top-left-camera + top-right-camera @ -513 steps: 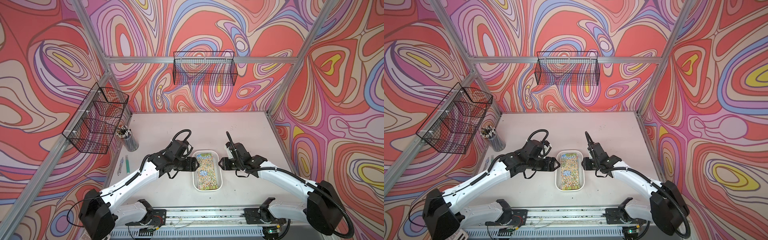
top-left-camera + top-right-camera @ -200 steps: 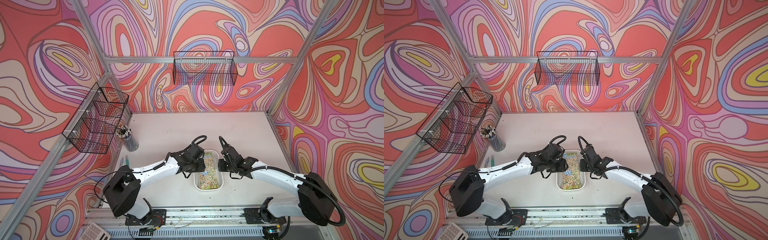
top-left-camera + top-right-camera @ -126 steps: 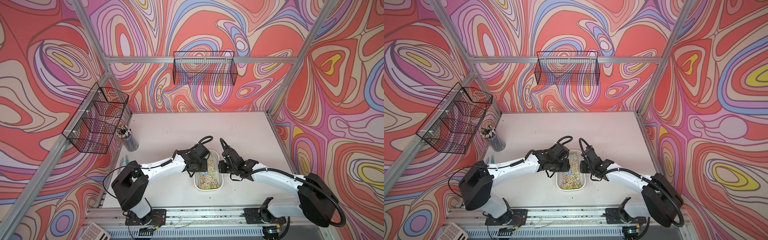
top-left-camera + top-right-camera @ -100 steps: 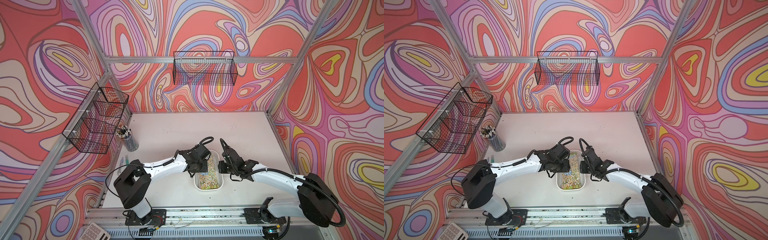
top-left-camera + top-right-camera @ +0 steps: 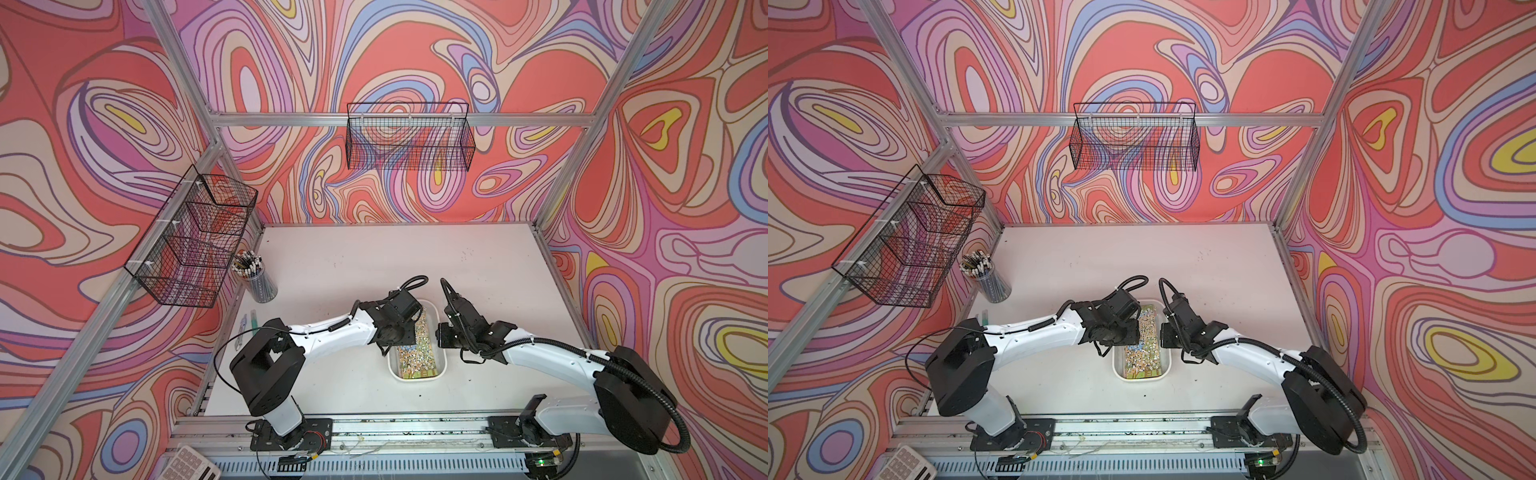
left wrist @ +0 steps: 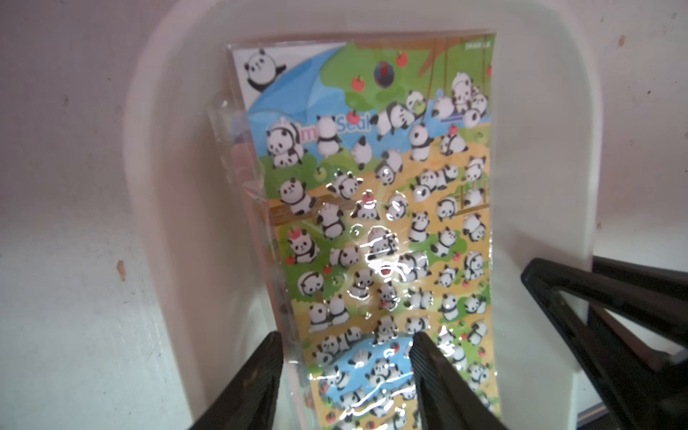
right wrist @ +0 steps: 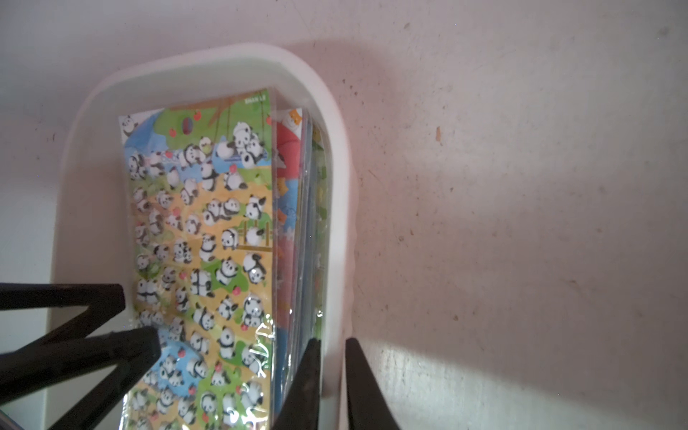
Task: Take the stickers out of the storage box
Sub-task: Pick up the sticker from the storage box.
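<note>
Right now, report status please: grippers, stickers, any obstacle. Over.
Left gripper open, astride the edge of the stickers. Right gripper shut on the storage box wall. Stickers not yet lifted out. No obstacle seen.

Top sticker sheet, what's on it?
Tiny black-and-white pandas cover the sheet; the left wrist view shows it best.

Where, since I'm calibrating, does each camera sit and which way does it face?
Top views: high over the robot's base, facing down across the table; left arm and right arm whole, box between.
Left wrist: on the left arm, facing into the box; left claw open over the panda sheet.
Right wrist: on the right arm, facing the box's side; right claw astride its wall.
Shared: both wrist views show the panda sheet and the opposite claw.
</note>
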Controlling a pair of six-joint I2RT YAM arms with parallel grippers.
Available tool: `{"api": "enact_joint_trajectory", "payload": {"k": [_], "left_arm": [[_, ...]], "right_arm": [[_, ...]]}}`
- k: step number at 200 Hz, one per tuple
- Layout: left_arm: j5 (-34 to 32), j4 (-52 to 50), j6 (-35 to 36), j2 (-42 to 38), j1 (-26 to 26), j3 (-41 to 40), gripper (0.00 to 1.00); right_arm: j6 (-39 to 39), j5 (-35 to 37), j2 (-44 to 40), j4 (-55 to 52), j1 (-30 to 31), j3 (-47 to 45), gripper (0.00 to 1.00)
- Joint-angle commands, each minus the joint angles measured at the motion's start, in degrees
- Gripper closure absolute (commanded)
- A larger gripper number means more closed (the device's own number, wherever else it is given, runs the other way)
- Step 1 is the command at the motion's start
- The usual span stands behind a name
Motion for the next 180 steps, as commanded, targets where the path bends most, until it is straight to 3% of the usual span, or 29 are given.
{"api": "enact_joint_trajectory", "payload": {"k": [1,81,180], "left_arm": [[0.4,0.5,-1.7,1.3,-0.3,-0.1,0.43],[1.8,4.5,-4.0,1.3,-0.3,-1.7,0.48],[2.3,13.6,-6.9,-5.1,-0.3,-7.9,0.54]], "right_arm": [[0.8,0.1,-1.1,0.6,0.4,-1.1,0.85],[1.1,-0.1,-1.8,1.1,0.4,-2.0,0.86],[1.2,0.0,-1.5,1.1,0.4,-2.2,0.87]]}}
